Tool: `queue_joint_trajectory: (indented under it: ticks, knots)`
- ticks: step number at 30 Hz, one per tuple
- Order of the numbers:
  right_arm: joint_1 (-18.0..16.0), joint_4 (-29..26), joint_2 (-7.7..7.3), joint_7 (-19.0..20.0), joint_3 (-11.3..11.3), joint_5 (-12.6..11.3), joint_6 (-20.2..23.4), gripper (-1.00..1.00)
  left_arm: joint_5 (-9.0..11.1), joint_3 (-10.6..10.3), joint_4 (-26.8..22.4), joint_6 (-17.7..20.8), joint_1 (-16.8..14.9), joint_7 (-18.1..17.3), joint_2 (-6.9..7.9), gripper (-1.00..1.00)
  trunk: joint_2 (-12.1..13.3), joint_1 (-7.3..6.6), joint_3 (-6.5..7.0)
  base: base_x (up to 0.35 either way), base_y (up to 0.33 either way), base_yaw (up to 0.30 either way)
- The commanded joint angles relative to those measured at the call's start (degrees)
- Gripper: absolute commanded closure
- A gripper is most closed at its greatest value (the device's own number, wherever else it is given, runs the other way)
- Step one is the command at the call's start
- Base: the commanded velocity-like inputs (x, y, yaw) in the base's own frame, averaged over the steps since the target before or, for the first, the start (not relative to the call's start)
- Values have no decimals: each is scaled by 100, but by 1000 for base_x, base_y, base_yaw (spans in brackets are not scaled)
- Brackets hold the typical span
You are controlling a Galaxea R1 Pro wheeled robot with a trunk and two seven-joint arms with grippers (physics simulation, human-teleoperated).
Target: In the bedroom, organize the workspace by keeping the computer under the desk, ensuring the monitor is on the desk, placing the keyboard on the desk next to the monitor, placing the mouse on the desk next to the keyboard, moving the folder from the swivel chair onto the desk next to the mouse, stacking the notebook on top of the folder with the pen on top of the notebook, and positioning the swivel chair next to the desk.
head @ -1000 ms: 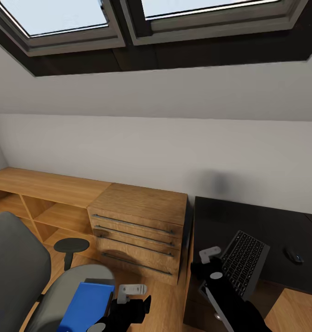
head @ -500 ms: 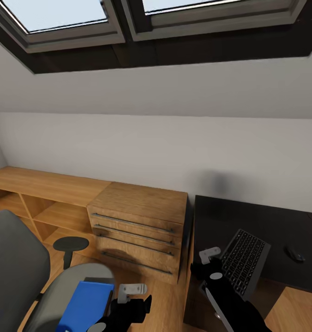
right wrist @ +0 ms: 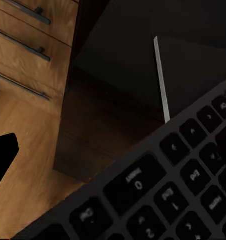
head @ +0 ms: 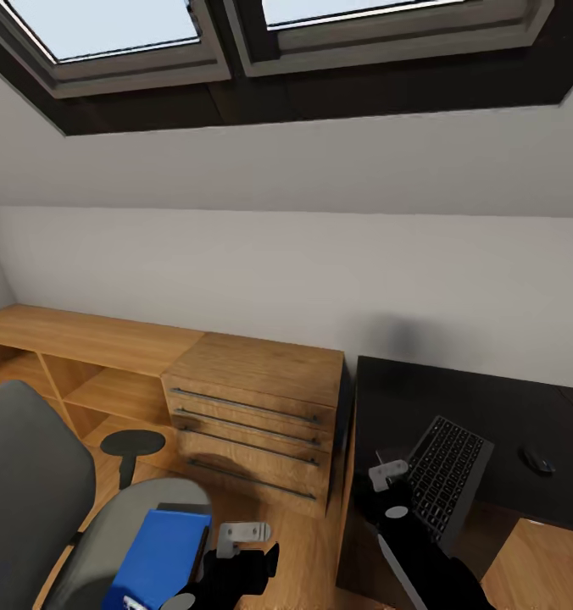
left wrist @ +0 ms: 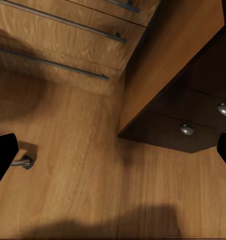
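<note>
Right gripper (head: 394,489) is open above the keyboard (head: 446,474), which juts out over the desk (head: 456,398) edge, mouse (head: 538,460) well off to its right. Left gripper (head: 240,551) hangs wide open and empty, folder (head: 161,555) just left of it on the chair (head: 32,500)

Head view: high, facing forward and down, wide over table (head: 456,398).
Left wrist: high above floor (left wrist: 82,165).
Right wrist: very near keyboard (right wrist: 163,195).
Shared: wooden chest (head: 253,415).
</note>
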Motion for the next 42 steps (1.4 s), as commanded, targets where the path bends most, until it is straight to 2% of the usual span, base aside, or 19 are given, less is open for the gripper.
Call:
queue_joint_trajectory:
  ticks: [1,26,35,42]
  knots:
    - [-5,39,-5,-81,28,-25,33,-100,61,-5,-9,18,-1,50,-1,-100,-5,-2,-6,-239,0,0]
    - [-5,145,-1,-143,115,-33,34,-100,61,-8,-9,20,-1,49,-1,-100,-5,-2,-6,-211,0,0]
    - [-5,138,-1,-143,114,-33,34,-100,61,-8,-9,20,-1,49,-2,-100,-5,-2,-6,-42,0,0]
    - [-5,136,-1,-143,110,-27,27,-100,53,-8,-9,20,-1,49,2,-100,-5,-2,-6,149,0,0]
